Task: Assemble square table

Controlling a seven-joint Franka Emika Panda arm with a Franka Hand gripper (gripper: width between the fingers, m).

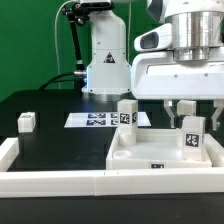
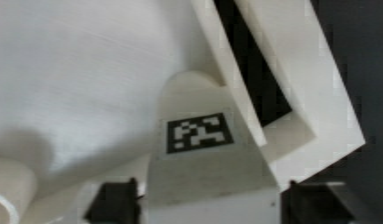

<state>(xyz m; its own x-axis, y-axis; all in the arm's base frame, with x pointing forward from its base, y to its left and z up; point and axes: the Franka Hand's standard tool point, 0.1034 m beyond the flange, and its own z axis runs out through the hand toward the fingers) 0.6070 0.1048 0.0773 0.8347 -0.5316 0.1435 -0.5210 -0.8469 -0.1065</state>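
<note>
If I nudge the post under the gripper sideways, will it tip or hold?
The post looks like rigid plastic, so it should not flex. Standing upright, taller than wide, on the white slab, it may tip unless screwed in, which I cannot tell.

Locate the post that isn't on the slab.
The post sits at the exterior view's far left on the black table, close behind the white rail and well left of the marker board.
</note>
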